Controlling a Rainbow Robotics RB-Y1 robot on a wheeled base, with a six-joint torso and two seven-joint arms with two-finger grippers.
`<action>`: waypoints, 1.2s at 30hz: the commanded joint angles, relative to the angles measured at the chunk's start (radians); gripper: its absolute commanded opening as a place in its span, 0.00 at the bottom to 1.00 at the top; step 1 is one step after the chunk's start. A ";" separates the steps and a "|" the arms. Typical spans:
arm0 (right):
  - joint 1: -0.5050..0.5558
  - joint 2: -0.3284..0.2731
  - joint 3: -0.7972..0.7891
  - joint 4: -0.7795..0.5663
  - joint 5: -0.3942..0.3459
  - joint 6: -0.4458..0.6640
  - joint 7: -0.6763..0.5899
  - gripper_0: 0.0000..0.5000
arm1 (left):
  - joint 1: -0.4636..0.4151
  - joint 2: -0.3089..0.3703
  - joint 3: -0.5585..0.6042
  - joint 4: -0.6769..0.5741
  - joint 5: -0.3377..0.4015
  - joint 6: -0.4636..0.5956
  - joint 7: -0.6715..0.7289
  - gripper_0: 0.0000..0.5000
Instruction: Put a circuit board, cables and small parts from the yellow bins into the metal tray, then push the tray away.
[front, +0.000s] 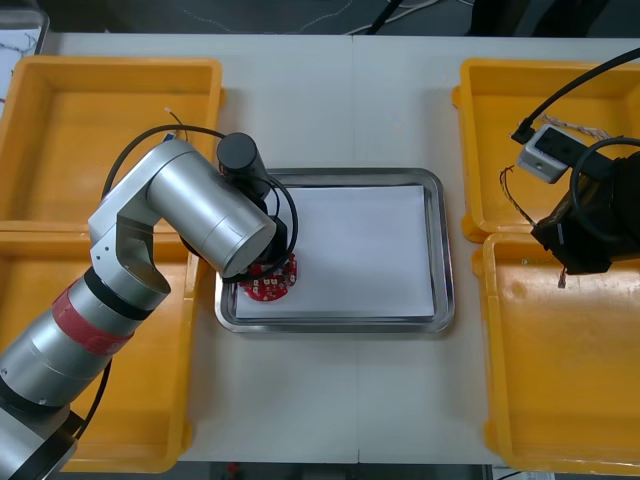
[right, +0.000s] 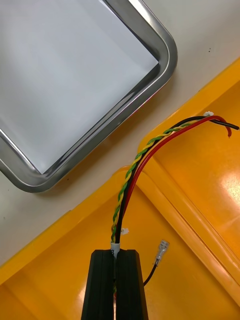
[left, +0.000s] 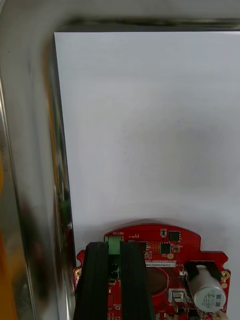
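Status: early in the task. Left gripper (left: 114, 245) is low over the near-left corner of the metal tray (front: 445, 250), jaws closed to a narrow gap on the green connector (left: 113, 244) at the edge of the round red circuit board (front: 268, 288). The board lies on the white sheet (left: 150, 125) lining the tray, so it reads as delivered but not yet released. Right gripper (right: 115, 252) hangs above the seam between the two right-hand yellow bins (front: 560, 400), jaws clamped on a cable (right: 131, 175), a bundle of one twisted yellow-green pair plus red and black leads. Its free ends trail over the far bin, well short of the tray. Remaining, by my judgement: let go of the board, carry the cable across, fetch the small parts, then push the tray away. Markings: white print beside the green connector looks like "MOTOR". Print on the capacitor (left: 209, 294) and elsewhere on the board is only partly readable.
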 joint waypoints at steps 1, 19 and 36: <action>-0.028 -0.035 -0.001 -0.007 -0.014 0.003 -0.003 0.00 | 0.010 -0.018 -0.014 -0.008 -0.009 -0.002 -0.031 0.00; -0.028 -0.035 -0.001 -0.007 -0.026 0.003 -0.003 0.00 | 0.012 -0.018 -0.017 -0.006 -0.006 -0.002 -0.024 0.57; -0.028 -0.036 -0.001 -0.007 -0.028 0.003 -0.003 0.00 | 0.010 -0.019 0.052 -0.101 0.011 0.093 -0.028 0.71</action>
